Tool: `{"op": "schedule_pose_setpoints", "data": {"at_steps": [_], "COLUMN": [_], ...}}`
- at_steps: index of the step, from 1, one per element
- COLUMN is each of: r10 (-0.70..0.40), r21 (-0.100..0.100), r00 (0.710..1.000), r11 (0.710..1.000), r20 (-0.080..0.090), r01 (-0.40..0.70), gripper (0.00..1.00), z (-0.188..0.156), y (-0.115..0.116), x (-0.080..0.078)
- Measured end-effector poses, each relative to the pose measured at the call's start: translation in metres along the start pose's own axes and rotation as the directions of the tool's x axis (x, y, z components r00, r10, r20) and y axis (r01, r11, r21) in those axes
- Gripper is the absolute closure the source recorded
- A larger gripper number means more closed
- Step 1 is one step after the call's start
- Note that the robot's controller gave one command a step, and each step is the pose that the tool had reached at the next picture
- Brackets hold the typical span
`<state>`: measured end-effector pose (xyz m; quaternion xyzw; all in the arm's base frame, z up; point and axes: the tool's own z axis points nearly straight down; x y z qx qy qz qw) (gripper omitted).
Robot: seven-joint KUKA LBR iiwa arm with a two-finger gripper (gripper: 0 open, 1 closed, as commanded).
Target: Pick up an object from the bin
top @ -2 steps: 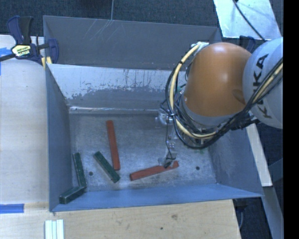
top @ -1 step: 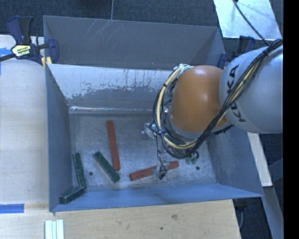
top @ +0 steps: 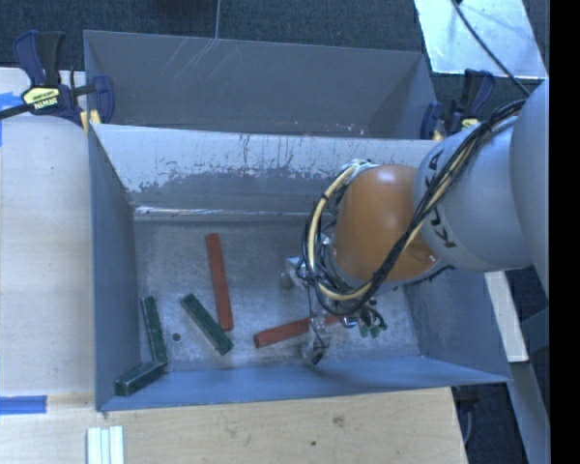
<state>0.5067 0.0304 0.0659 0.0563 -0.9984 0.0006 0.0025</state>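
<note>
My gripper (top: 317,344) is low in the bin near the front wall, right of centre, under the orange cover. A short red-brown block (top: 281,333) lies flat on the floor with its right end at my fingertips. I cannot tell whether the fingers are round it. A longer red-brown stick (top: 218,280) lies upright in the picture, further left. A dark green stick (top: 207,324) lies diagonally just below it.
Two more dark green sticks lie at the bin's front left corner, one along the left wall (top: 154,331) and one angled at the corner (top: 139,376). The arm with its orange cover and cables hangs over the bin's right half.
</note>
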Motion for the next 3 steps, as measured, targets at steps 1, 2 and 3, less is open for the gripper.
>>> {"op": "schedule_pose_setpoints", "data": {"at_steps": [1, 2, 3], "r10": [-0.002, 0.019, -0.006], "r21": [0.000, 0.001, -0.001], "r00": [1.000, 1.000, 1.000], "r11": [1.000, 1.000, 1.000], "r20": [0.010, 0.018, 0.017], "r01": [0.002, -0.019, 0.006], "gripper": [1.00, 1.00, 1.00], "z": [-0.005, -0.134, -0.200], "y": [0.001, -0.031, -0.002], "x": [-0.003, -0.048, -0.050]}}
